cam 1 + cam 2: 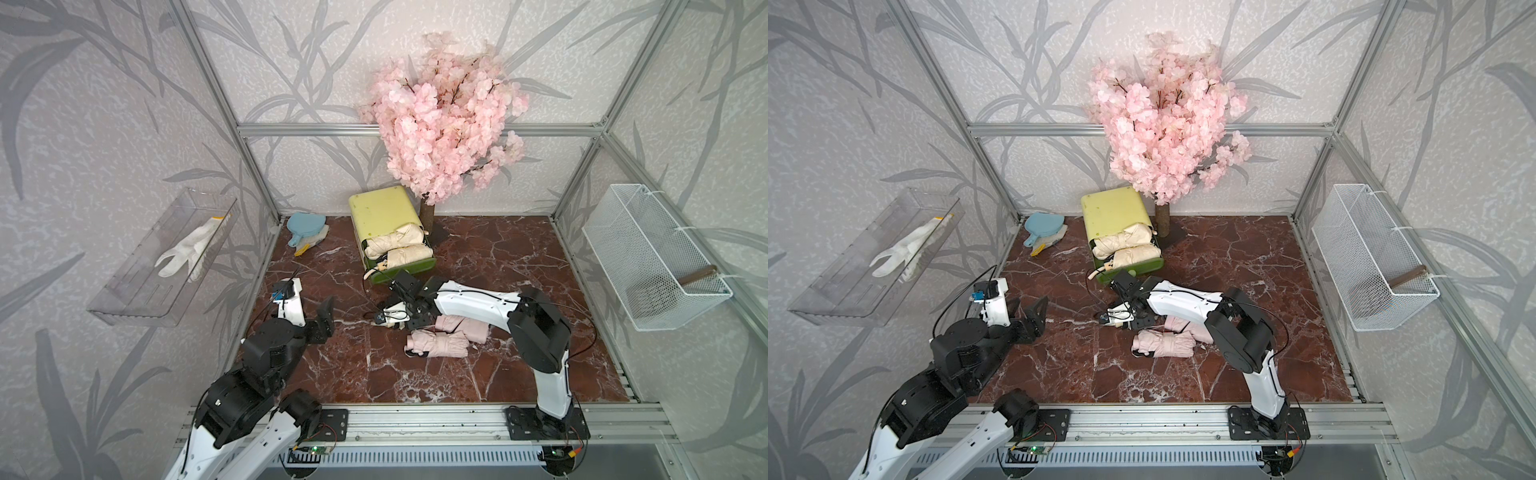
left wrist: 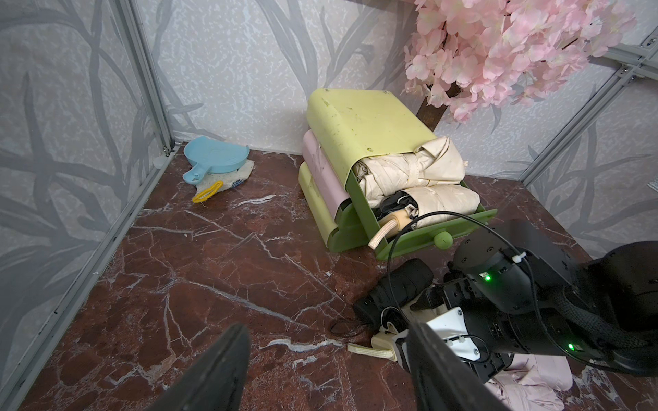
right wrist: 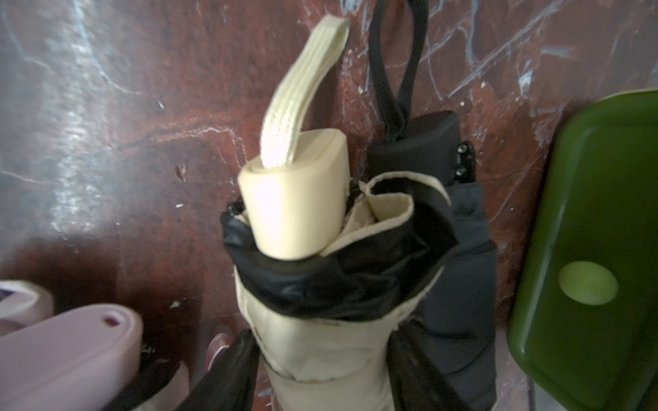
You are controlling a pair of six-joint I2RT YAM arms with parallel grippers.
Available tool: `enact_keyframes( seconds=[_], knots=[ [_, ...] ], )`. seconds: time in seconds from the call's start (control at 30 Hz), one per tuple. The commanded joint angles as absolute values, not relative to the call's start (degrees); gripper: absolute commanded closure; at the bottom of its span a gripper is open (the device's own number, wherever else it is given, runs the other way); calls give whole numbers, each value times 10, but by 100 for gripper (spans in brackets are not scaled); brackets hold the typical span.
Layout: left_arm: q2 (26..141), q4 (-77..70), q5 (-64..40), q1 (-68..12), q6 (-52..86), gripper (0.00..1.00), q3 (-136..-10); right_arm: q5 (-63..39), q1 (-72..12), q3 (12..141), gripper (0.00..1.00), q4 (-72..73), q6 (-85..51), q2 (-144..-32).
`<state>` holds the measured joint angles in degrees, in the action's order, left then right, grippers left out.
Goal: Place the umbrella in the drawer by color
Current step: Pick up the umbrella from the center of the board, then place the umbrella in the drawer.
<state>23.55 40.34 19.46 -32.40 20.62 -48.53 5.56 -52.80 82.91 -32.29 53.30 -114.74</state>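
Note:
A stacked drawer unit (image 1: 380, 208) (image 2: 359, 117) stands at the back. Its green top drawer (image 1: 415, 269) (image 3: 587, 213) is pulled open and holds two folded cream umbrellas (image 1: 399, 246) (image 2: 420, 178). A pink drawer (image 2: 322, 174) below it is closed. On the table in front lie a cream umbrella (image 3: 313, 356) (image 1: 388, 318) and a black umbrella (image 3: 459, 284) (image 2: 402, 284) side by side. My right gripper (image 3: 322, 341) (image 1: 401, 316) is open, its fingers close on either side of the cream one. Two pink umbrellas (image 1: 440, 343) (image 1: 1163, 345) lie nearer the front. My left gripper (image 2: 327, 334) (image 1: 324, 316) hangs open and empty at the left.
A pink blossom tree (image 1: 444, 124) stands right of the drawer unit. A blue dish (image 1: 305, 224) on a cloth sits in the back left corner. A clear shelf (image 1: 124, 299) with a white glove hangs on the left wall, a wire basket (image 1: 652, 257) on the right wall.

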Motion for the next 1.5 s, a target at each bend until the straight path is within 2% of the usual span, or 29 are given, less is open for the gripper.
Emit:
enact_keyframes(
  seconds=[0.0, 0.2, 0.33, 0.4, 0.5, 0.57, 0.77, 0.87, 1.0, 1.13, 1.27, 1.47],
  knots=[
    [230, 405, 198, -323, 209, 27, -480, 55, -525, 802, 37, -324, 543, -1176],
    [230, 405, 198, -323, 211, 26, -479, 76, -525, 788, 34, -290, 564, -1182],
    [230, 405, 198, -323, 212, 26, -479, 75, -525, 768, 41, -257, 571, -1166],
    [231, 404, 199, -322, 212, 26, -478, 53, -525, 754, 53, -248, 569, -1142],
    [231, 402, 196, -322, 213, 26, -477, 36, -526, 730, 80, -228, 564, -1107],
    [232, 399, 195, -323, 215, 26, -477, 22, -526, 709, 90, -216, 558, -1076],
    [243, 367, 193, -322, 253, 26, -465, -37, -525, 648, 91, -181, 490, -929],
    [271, 322, 177, -322, 294, 26, -447, -30, -503, 631, 91, -160, 445, -848],
    [320, 226, 145, -321, 331, 26, -418, 0, -471, 679, 92, -203, 399, -796],
    [385, 140, 116, -320, 339, 26, -399, 43, -448, 747, 92, -210, 399, -807],
    [453, 35, 82, -313, 336, 25, -364, 91, -421, 820, 94, -188, 409, -865],
    [531, -136, 37, -282, 330, 21, -301, 6, -399, 880, 94, -165, 469, -936]
  ],
)
